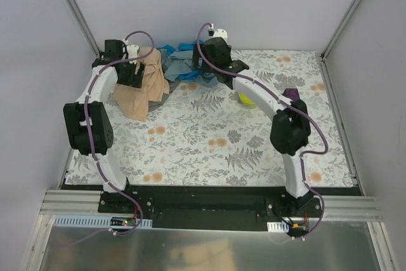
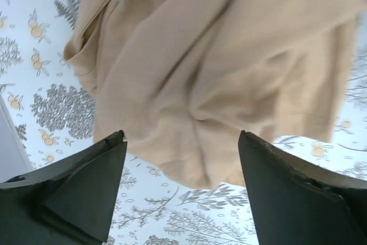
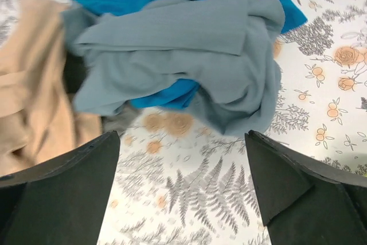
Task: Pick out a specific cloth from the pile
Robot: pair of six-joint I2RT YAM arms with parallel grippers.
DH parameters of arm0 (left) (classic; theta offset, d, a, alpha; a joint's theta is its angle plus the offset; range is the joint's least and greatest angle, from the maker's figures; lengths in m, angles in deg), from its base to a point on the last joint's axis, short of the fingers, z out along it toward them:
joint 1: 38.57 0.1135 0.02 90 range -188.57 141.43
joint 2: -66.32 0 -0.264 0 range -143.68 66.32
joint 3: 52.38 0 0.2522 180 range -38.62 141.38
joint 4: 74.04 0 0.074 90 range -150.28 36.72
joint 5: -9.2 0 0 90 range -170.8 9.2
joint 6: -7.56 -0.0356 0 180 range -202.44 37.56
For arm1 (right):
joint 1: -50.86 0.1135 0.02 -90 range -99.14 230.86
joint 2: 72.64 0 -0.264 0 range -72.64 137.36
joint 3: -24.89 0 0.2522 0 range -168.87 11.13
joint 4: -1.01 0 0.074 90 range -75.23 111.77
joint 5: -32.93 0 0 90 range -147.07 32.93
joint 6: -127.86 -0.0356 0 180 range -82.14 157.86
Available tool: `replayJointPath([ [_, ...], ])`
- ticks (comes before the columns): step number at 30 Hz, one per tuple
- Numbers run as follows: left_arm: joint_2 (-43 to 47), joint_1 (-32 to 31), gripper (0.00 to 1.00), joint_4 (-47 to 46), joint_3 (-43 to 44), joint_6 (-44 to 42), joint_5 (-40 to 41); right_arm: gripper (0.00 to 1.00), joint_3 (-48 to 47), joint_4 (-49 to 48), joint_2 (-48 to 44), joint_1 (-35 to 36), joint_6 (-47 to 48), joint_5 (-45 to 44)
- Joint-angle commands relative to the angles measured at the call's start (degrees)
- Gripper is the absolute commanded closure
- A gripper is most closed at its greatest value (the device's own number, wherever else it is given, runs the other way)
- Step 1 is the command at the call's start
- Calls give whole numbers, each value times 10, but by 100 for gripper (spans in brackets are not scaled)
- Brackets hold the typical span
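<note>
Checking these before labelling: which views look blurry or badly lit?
Top external: even light, soft shadows, no glare, sharp. Left wrist: tan cloth looks soft, smeared at its right edge; fingers dark and underlit. Right wrist: blue-grey cloth crisp, tan cloth at the left edge blurred.

The left arm (image 1: 95, 103) rises from its base at 7 o'clock on the near edge of the table (image 1: 209, 131). It bends at a dark elbow out toward 9 o'clock, then arcs inward to a wrist near 11 o'clock. The left pincer (image 2: 180, 136) has its two dark fingers (image 2: 86, 187) spread wide, clamped on nothing. The right arm (image 1: 288, 134) climbs from its base at 5 o'clock, elbows out toward 3 o'clock and reaches inward to 12 o'clock. The right pincer (image 3: 182, 135) is also spread wide and grips nothing, aimed down and toward 9 o'clock.
</note>
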Motion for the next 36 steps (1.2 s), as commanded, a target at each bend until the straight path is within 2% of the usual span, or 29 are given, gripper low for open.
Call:
replayJointPath([
  [1,42,-42,14,15,25,-11,-34,1,75,-27,-99,25,45,-19],
  [4,-5,-77,11,17,57,-27,24,1,121,-42,-115,40,42,2],
  [8,-80,-87,11,24,126,-38,101,1,144,-40,-117,56,34,20],
  [10,-112,-87,14,28,161,-46,134,1,147,-36,-112,64,27,38],
  [12,-137,-87,29,30,184,-58,152,1,146,-35,-105,73,24,48],
  [15,-150,-85,74,31,198,-62,152,1,137,-35,-90,83,18,60],
  [17,-142,-77,100,30,203,-56,151,0,130,-35,-80,86,8,72],
  [20,-98,-47,100,29,223,-34,150,0,114,-35,-65,92,-7,91],
  [22,-61,-6,100,30,241,-14,153,1,106,-39,-57,95,-18,103],
  [29,57,74,100,29,264,-46,146,1,79,-75,-14,103,-79,153],
  [36,34,99,100,30,194,-71,126,1,63,-86,8,105,-118,197],
])
